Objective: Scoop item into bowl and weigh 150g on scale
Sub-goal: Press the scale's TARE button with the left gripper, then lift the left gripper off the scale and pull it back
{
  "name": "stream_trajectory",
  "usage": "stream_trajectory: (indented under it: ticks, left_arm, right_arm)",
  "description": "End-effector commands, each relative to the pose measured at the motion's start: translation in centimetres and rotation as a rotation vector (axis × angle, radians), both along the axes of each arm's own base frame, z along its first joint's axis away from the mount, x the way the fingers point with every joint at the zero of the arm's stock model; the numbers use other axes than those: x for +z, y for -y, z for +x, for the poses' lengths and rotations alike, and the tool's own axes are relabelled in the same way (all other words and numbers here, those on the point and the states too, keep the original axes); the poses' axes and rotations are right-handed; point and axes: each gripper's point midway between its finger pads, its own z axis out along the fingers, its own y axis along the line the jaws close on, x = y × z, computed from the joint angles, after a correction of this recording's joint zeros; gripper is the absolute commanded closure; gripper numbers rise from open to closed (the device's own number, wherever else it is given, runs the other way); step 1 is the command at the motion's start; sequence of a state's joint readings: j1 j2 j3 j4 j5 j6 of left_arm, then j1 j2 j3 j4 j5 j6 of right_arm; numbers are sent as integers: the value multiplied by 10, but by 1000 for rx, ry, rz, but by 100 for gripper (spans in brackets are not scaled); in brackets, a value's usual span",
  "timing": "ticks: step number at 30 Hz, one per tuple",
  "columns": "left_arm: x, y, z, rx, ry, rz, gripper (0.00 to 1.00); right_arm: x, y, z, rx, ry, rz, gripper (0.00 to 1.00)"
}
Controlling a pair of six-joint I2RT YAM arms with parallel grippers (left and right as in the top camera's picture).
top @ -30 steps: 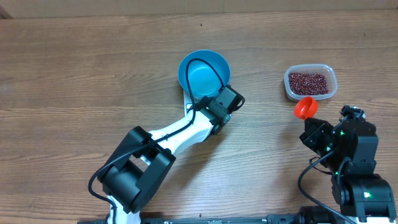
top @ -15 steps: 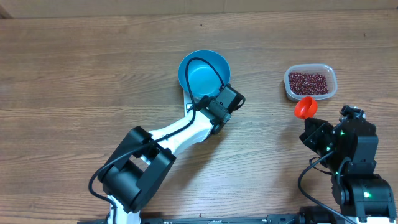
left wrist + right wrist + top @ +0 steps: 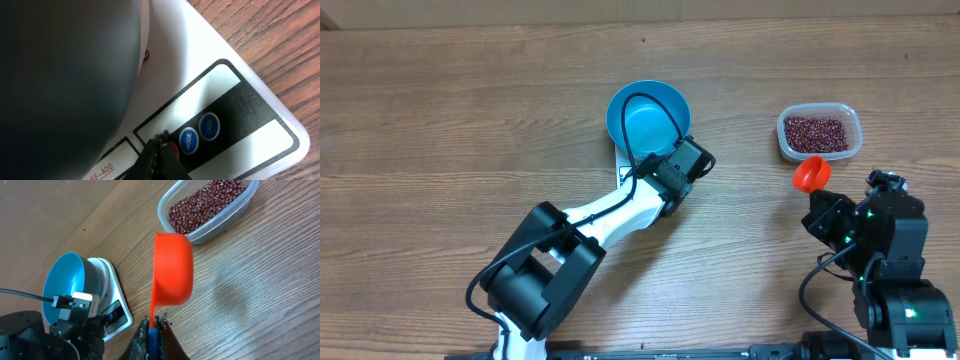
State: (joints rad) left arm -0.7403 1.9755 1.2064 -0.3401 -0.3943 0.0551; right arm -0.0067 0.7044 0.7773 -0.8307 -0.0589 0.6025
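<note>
The light blue bowl (image 3: 648,118) stands on the white scale (image 3: 623,163), which it mostly covers. My left gripper (image 3: 672,170) is shut and empty. Its tips (image 3: 161,143) rest on the scale's (image 3: 200,65) button panel, at a red button beside the blue MODE button (image 3: 186,140). My right gripper (image 3: 154,322) is shut on the blue-tipped handle of the orange-red scoop (image 3: 172,270), held above the table just short of the tub. The item, dark red beans (image 3: 207,202), fills the clear tub (image 3: 819,133). No beans show in the scoop (image 3: 810,173) or the bowl (image 3: 62,282).
The left arm (image 3: 580,225) stretches diagonally from the front edge to the scale (image 3: 117,305). The right arm's base (image 3: 890,270) sits at the front right. Bare wooden table (image 3: 440,120) lies to the left and behind.
</note>
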Motion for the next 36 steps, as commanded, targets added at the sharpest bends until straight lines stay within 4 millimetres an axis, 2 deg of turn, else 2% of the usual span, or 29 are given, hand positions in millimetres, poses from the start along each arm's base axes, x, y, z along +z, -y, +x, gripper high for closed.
stream_trajectory:
  ticks: [1, 6, 11, 16, 17, 18, 19, 20, 21, 23, 28, 36]
  left_arm:
    - [-21, -8, -10, -13, -61, 69, 96]
    - [3, 3, -18, -23, -43, 40, 96]
    - [43, 16, -26, -57, 9, -10, 96]
    - [88, 9, -31, -10, 53, -92, 96]
    - [98, 5, -32, -3, 59, -112, 91]
    - [104, 4, -32, -4, 60, -128, 83]
    - [117, 1, -34, -7, 57, -170, 53]
    - [124, -1, -35, -9, 52, -198, 11]
    - [131, -4, -36, -8, 47, -225, 0]
    - [148, -18, -35, 7, 36, -281, 0]
    - [173, -47, -36, 10, 37, -326, 1]
    - [215, -63, -49, -111, 82, -403, 0]
  right_arm:
    - [11, 2, 2, -12, 31, -7, 96]
    - [11, 2, 2, -12, 31, -7, 96]
    - [11, 2, 2, -12, 31, -7, 96]
    - [11, 2, 2, -11, 31, -7, 96]
    - [11, 2, 2, -12, 31, -7, 96]
    - [11, 2, 2, -12, 31, -7, 96]
    - [11, 2, 2, -12, 31, -7, 96]
    - [11, 2, 2, -12, 31, -7, 96]
    - [11, 2, 2, -12, 31, -7, 96]
    - [11, 2, 2, -12, 31, -7, 96]
    - [11, 2, 2, -12, 31, -7, 96]
    - [11, 2, 2, -12, 31, -7, 96]
